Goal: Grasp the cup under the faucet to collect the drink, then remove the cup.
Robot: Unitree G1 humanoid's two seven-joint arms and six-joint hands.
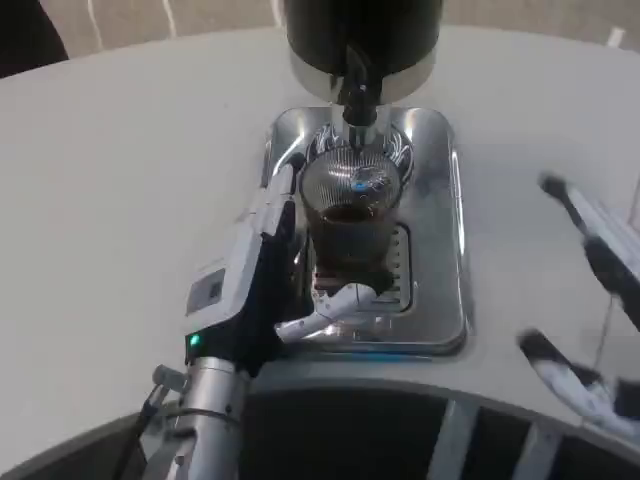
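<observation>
A clear ribbed cup (349, 215) stands on the shiny metal drip tray (440, 250) directly beneath the black faucet (357, 95) of the dark drink dispenser (362, 35). The cup holds dark liquid in its lower part. The left hand (262, 290) wraps the cup from the cup's left side: its dark fingers (283, 215) lie against the wall, and a white finger (335, 305) curls round the base at the front, but the hand is open and does not grip the cup.

The tray has a raised rim all round; the cup sits near its middle, over the slotted grate (398, 265), with bare metal to its right and in front. The tray's front edge lies close to the near edge of the white desk (120, 200), which curves across the bottom of the view. To the left of the tray the desk is broad and bare.

The right hand (590, 300) hangs well apart at the right side, blurred, its fingers spread and holding nothing, above the desk's right part.
</observation>
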